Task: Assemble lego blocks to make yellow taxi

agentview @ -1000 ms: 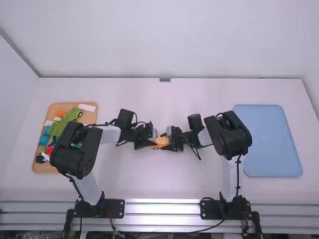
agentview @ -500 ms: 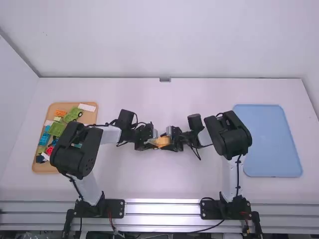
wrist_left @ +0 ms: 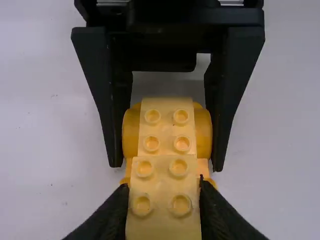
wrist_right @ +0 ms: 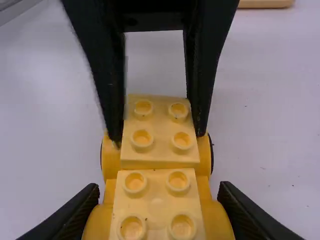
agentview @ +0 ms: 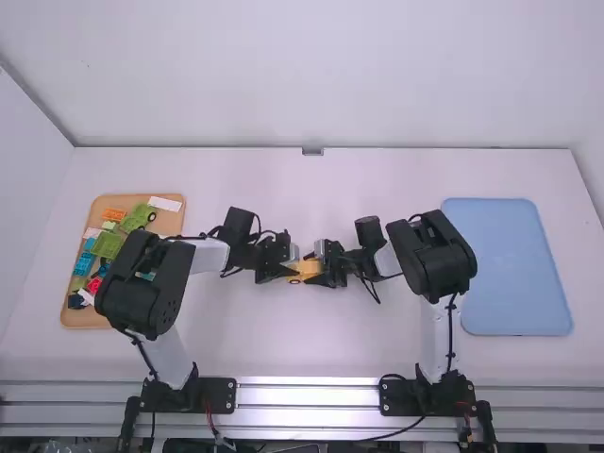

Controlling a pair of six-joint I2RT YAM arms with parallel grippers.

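Gripper of the left arm (agentview: 288,273), pointing to 3 o'clock in the high view, fingers parted only as far as the narrow studded part of the yellow taxi (agentview: 306,270), closed against both its sides. Directly opposite, pointing to 9 o'clock, the gripper of the right arm (agentview: 322,275), fingers set wider apart, closed on the rounded yellow sides of the same model.

Long axis of the taxi from 9 o'clock to 3 o'clock, in line with both grippers. Upright, with round studs upward in a stepped arrangement, and a dark wheel (agentview: 293,281) on the 6 o'clock side. Cannot tell front from back.

From the left arm's gripper, taxi at 3 o'clock, between the fingers; from the right arm's, at 9 o'clock, likewise between the fingers. Held at both ends, in the middle of the white table (agentview: 311,340).

Farther out, at 9 o'clock from the taxi and beyond the left arm's gripper, a tan tray (agentview: 172,225) with loose green pieces (agentview: 108,245), blue pieces (agentview: 83,263), an orange piece (agentview: 114,214), a red piece (agentview: 94,283) and a white piece (agentview: 165,203). Well apart at 3 o'clock, past the right arm, a light blue tray (agentview: 510,269).
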